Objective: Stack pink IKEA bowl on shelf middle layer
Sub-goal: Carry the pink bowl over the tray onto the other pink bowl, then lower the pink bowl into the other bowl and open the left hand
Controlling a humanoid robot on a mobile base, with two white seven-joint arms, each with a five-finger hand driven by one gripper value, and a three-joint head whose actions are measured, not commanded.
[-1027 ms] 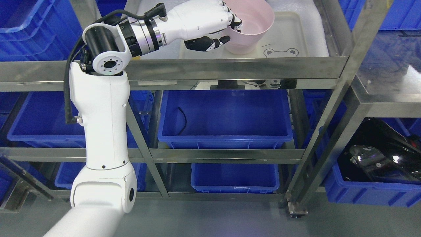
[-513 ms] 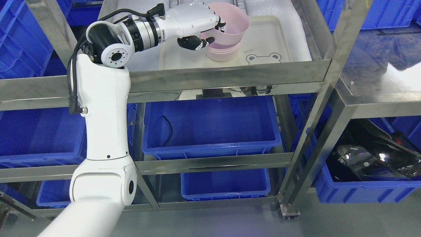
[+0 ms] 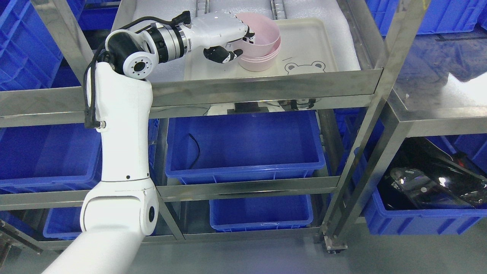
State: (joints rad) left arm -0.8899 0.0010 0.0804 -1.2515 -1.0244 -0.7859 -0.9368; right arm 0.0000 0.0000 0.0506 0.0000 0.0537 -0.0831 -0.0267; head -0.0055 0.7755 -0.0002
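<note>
My left hand [image 3: 236,42] reaches in over the shelf, its fingers shut on the near-left rim of a pink bowl [image 3: 262,35]. That bowl sits tilted inside a second pink bowl [image 3: 262,62], which stands on a cream tray [image 3: 308,45] with a frog face drawn near its front edge. The thumb [image 3: 222,56] is outside the bowl wall and the other fingers hook over the rim into the bowl. The right arm does not show.
The steel shelf rail [image 3: 266,85] runs along the tray's front. A blue bin [image 3: 243,148] holding a black cable sits on the layer below, another blue bin [image 3: 260,213] lower down. A steel upright [image 3: 365,137] stands to the right, with more blue bins at left.
The held bowl has come down deeper into the lower bowl since half a second ago. Between the earliest frame and the later ones the camera shifted.
</note>
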